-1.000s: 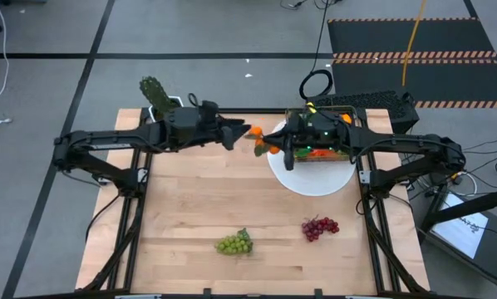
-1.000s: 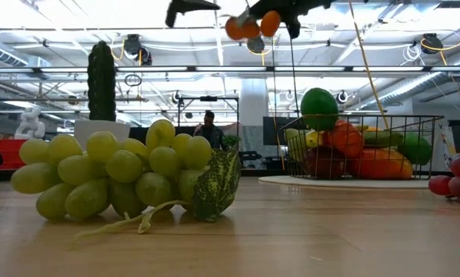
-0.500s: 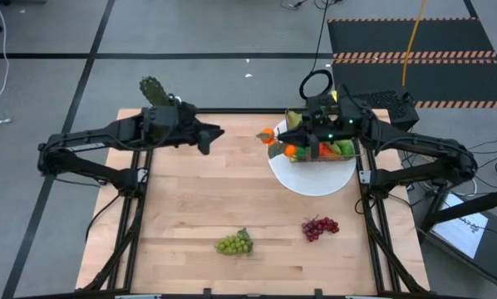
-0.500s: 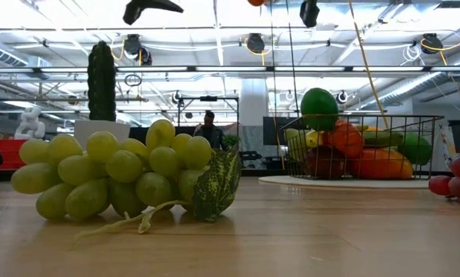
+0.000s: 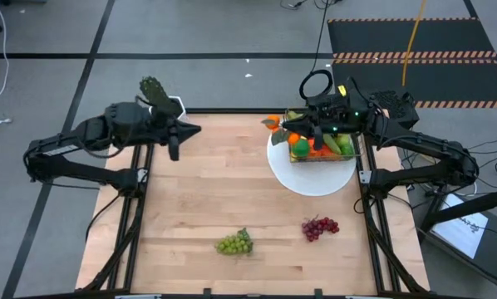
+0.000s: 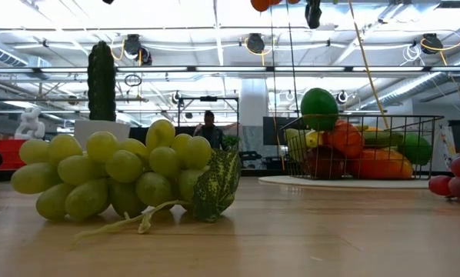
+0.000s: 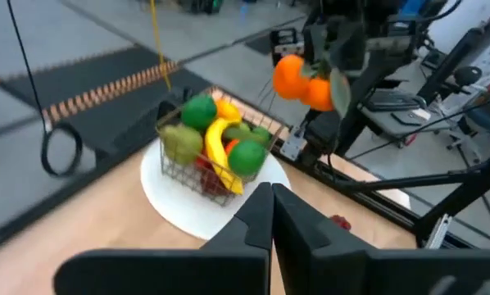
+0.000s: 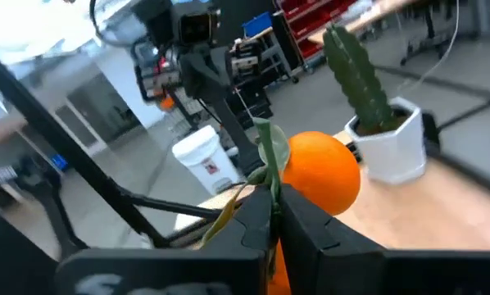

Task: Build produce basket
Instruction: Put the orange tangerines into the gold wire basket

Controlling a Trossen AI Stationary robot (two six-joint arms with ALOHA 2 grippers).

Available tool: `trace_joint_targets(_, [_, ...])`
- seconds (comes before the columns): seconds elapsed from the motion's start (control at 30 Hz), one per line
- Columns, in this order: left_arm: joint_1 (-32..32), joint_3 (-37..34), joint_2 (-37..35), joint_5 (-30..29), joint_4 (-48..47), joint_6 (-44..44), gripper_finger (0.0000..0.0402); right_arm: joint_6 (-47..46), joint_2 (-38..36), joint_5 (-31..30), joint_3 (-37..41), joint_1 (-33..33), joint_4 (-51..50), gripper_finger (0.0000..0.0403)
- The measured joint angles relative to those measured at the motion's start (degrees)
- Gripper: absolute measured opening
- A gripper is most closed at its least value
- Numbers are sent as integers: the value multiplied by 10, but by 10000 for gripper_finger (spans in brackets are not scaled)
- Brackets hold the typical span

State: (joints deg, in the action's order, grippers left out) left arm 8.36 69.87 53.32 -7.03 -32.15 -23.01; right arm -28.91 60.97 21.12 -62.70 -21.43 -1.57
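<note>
The right pincer (image 8: 271, 215) hangs above the far right part of the pale wooden bench (image 5: 223, 191), over the left edge of the small square wire-mesh basket (image 5: 348, 156). It is clenched on the green leafy stem of three small toy oranges (image 5: 292, 138), which hang in the air beside the basket's far left corner; in the right wrist view one round orange sits just past the fingertips with a leaf standing up from it.

The basket stands on a round white plate (image 5: 307, 181) at the far right of the bench. It already holds a pile of toy produce (image 7: 216, 143): a green lime on top, a yellow banana, a pear, red and orange pieces.

The left pincer (image 5: 175, 139) is up over the far left of the bench, well apart from the basket, clenched with nothing between its fingers. Just behind it, at the far left corner, stands a green cactus in a white hexagonal pot (image 5: 157, 95).

Two bunches lie on the near half of the bench: green grapes with a leaf (image 5: 234, 242) near the middle, and purple grapes (image 5: 319, 227) to their right, nearer the plate.
</note>
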Motion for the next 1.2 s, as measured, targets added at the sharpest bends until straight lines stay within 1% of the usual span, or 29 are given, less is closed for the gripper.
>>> trace_joint_targets(0.07, [5,0,-13,-1,1,19,6,55,0,0,0,0,0,9])
trace_joint_targets(0.23, [20,0,-35,-1,-10,57,22,231,0,0,0,3,-1,9])
trace_joint_targets(0.47, [38,0,-45,-2,-35,78,4,413,0,-18,0,3,-5,9])
trace_joint_targets(0.57, [43,0,-46,-2,-45,79,8,478,0,-19,0,3,-4,9])
trace_joint_targets(0.77, [45,0,-46,-2,-61,88,25,551,0,-62,0,3,-4,9])
trace_joint_targets(0.87, [45,0,-46,-2,-60,90,25,582,0,-63,0,3,-4,9])
trace_joint_targets(1.0, [44,0,-46,-2,-61,73,26,598,0,-63,0,3,-4,9])
trace_joint_targets(1.2, [44,0,-46,-1,-73,77,26,596,0,-63,0,3,-4,9])
